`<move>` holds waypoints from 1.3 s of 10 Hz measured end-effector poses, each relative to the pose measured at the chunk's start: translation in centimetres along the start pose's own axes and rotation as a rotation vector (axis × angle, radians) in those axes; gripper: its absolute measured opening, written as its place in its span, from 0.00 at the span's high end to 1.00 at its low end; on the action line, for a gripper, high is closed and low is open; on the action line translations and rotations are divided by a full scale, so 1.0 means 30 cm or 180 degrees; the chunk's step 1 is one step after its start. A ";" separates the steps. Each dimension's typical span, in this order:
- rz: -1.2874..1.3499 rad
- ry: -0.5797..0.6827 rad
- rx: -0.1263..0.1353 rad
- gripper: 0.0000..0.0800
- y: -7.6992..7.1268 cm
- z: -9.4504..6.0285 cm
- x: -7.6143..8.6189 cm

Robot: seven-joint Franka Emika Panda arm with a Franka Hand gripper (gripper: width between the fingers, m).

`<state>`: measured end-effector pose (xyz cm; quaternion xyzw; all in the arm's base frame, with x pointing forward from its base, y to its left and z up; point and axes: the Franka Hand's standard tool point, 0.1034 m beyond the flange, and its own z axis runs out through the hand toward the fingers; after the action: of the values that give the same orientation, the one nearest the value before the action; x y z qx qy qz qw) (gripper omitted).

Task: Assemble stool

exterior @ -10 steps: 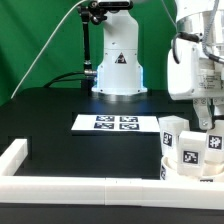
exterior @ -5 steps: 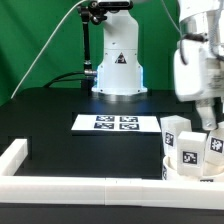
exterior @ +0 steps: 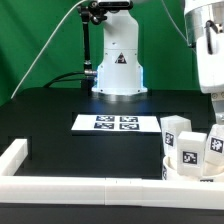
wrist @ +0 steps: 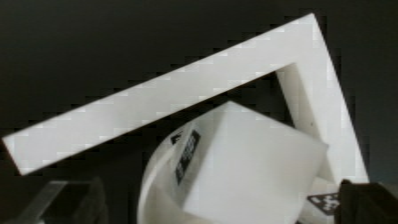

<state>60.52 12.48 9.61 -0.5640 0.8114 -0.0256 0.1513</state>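
The stool's round white seat (exterior: 187, 168) lies at the exterior view's right, tucked into the corner of the white border rail (exterior: 70, 184). Three chunky white legs with black-and-white tags stand on or in it: one behind (exterior: 175, 128), one in front (exterior: 190, 152), one at the right (exterior: 214, 145). The arm's hand (exterior: 208, 55) hangs above them, clear of the parts. In the wrist view my gripper (wrist: 217, 206) is open, its dark fingers (wrist: 79, 205) spread wide on either side of a white leg (wrist: 258, 165) below, not touching it.
The marker board (exterior: 116, 123) lies flat mid-table. The arm's white base (exterior: 118, 62) stands behind it. The border rail's corner (wrist: 267, 70) frames the parts in the wrist view. A short rail section (exterior: 14, 153) runs along the exterior view's left.
The gripper has opened and let go of the leg it was at. The hand has turned a little but stayed just above the legs.
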 end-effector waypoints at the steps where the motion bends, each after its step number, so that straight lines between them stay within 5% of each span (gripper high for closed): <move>1: -0.0350 0.0016 -0.0027 0.19 0.003 0.001 -0.002; 2: -0.0915 0.0079 -0.0168 0.19 0.014 0.002 -0.019; 6: -0.2337 0.0111 -0.0243 0.19 0.015 -0.004 -0.105; 13: -0.4185 0.0178 -0.0294 0.19 0.017 0.006 -0.075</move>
<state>60.83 14.76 9.84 -0.9471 0.3017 -0.0925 0.0587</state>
